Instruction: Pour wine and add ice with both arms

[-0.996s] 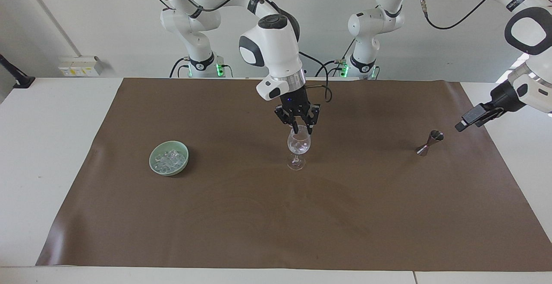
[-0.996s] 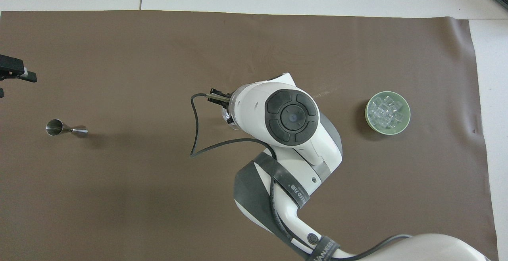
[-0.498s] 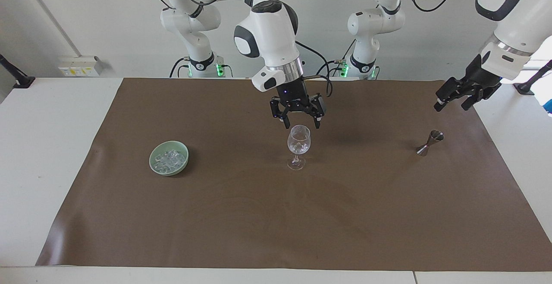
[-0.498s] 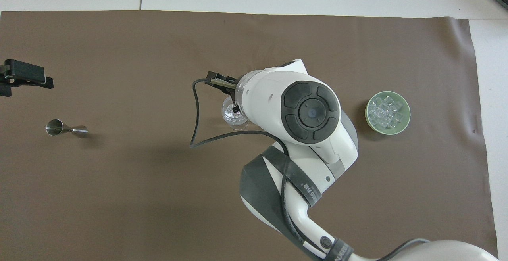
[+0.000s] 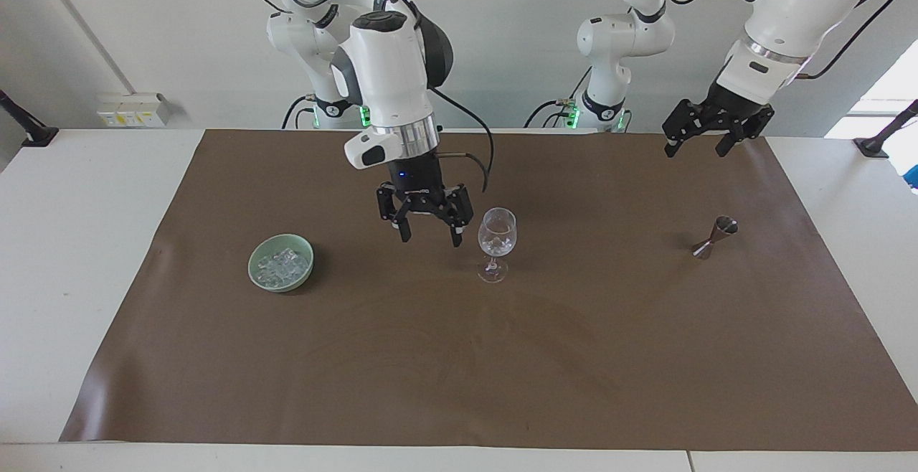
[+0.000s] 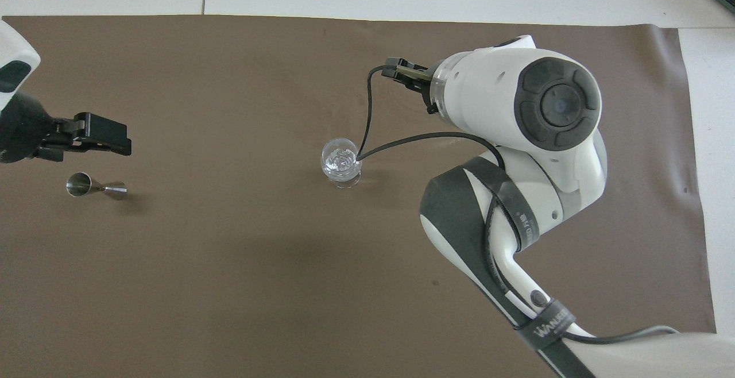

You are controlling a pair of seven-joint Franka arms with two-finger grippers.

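- Ice [image 5: 283, 265]: small clear cubes heaped in the pale green bowl [image 5: 259, 279], which sits toward the right arm's end of the brown mat [image 5: 459, 357]. A few pieces also seem to lie in the wine glass [image 5: 497, 241] at mid-mat, though clear on clear is hard to read.
- Handling, judged: cubes are light, hard and slick. They are likely to squirt out of a pinch, so take one cube across flat faces, squarely and gently.
- Glass: thin, fragile, top-heavy on its stem. Keep clear of the rim.
- Right gripper [image 5: 428, 228]: jaws spread wide, holding nothing, in the air over bare mat between bowl and glass.
- Left gripper [image 5: 694, 140]: jaws apart, empty, high over the mat's edge at the left arm's end. The steel jigger [image 5: 714, 237] stands below it, nearer the mat's middle.
- Change from a second ago: the right gripper was at the glass's mouth with fingers partly closed; it has since opened and swung toward the bowl.
- The left arm has risen and drawn in from beside the jigger.
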